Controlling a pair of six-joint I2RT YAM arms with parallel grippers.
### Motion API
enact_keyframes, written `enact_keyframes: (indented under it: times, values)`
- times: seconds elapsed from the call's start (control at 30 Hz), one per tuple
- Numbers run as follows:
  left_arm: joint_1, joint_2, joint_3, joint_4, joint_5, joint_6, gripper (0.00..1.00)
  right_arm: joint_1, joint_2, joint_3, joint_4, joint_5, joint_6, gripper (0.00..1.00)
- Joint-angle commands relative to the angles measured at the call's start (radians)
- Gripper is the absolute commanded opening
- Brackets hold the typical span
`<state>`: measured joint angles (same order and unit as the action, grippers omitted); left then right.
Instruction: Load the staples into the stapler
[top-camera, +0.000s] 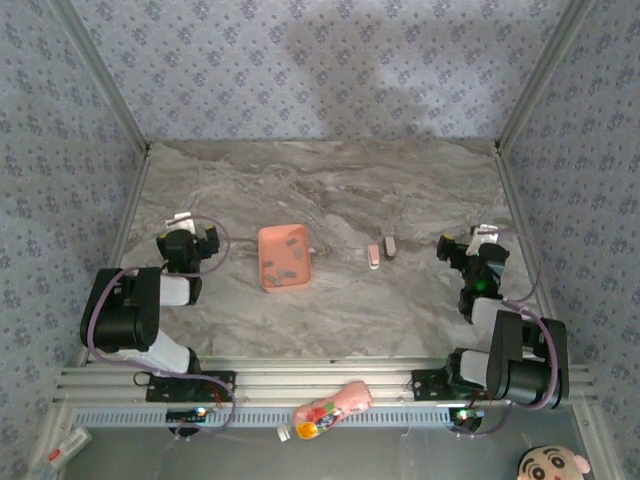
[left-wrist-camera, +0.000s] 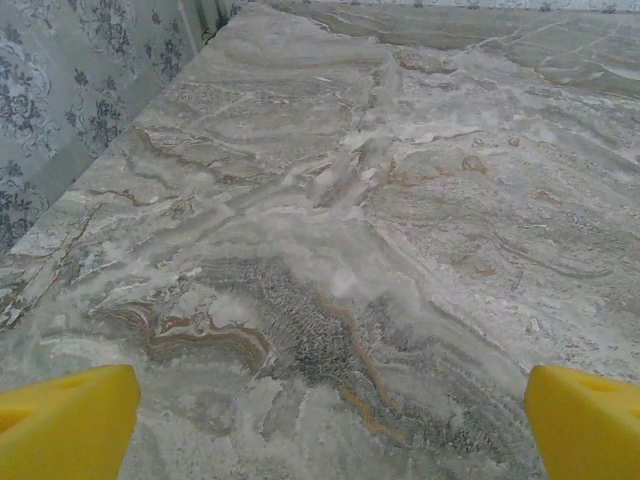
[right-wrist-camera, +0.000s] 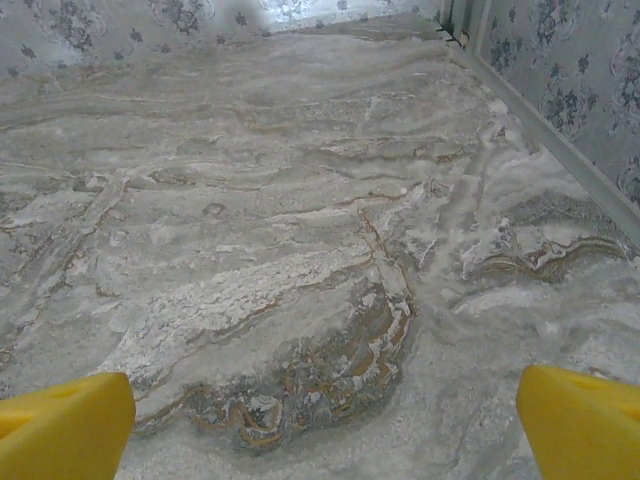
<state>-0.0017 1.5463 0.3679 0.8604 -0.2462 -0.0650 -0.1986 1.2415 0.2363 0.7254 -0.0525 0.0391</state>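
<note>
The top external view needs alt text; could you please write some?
A salmon-pink tray holding dark staples sits on a marble table, a tiny stapler to its right. The left gripper and right gripper, both open, flank them.

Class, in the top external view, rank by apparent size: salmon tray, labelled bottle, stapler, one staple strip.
salmon tray
labelled bottle, a close call, since it lies nearer the camera
stapler
staple strip

The far half of the table (top-camera: 330, 190) lies bare, as does the stone just ahead of the left gripper (top-camera: 192, 228) and the right gripper (top-camera: 458, 246). Mid-table the tray (top-camera: 264, 250) blocks the way. Well apart to its right sit the stapler (top-camera: 373, 257) and a small piece (top-camera: 389, 245), perhaps a stapler part.
</note>
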Motion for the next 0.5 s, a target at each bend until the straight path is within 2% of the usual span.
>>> enact_keyframes:
  times: [0.0,0.17,0.27,0.3,0.33,0.37,0.4,0.47]
  values:
    - [-0.002,-0.018,0.024,-0.015,0.023,-0.006,0.99,0.037,-0.001,-0.012,0.104,0.02,0.025,1.0]
    - [-0.002,-0.014,0.034,-0.028,0.08,0.019,0.99,0.101,0.13,-0.017,0.259,0.098,0.018,1.0]
    - [-0.002,-0.012,0.034,-0.025,0.082,0.019,0.99,0.118,0.318,-0.011,0.457,0.095,0.006,1.0]
    - [-0.002,-0.013,0.034,-0.026,0.082,0.02,0.99,0.13,0.327,0.009,0.441,0.079,-0.006,1.0]
    - [-0.002,-0.012,0.034,-0.026,0.082,0.019,0.98,0.137,0.268,0.049,0.279,0.069,-0.036,1.0]
    - [-0.002,-0.014,0.035,-0.026,0.083,0.02,0.99,0.146,0.264,0.079,0.198,0.047,-0.057,1.0]
    - [-0.003,-0.013,0.034,-0.026,0.084,0.02,0.99,0.156,0.305,0.096,0.245,0.004,-0.082,1.0]
    - [-0.001,-0.014,0.035,-0.026,0.084,0.02,0.99,0.159,0.277,0.143,0.093,-0.017,-0.089,1.0]
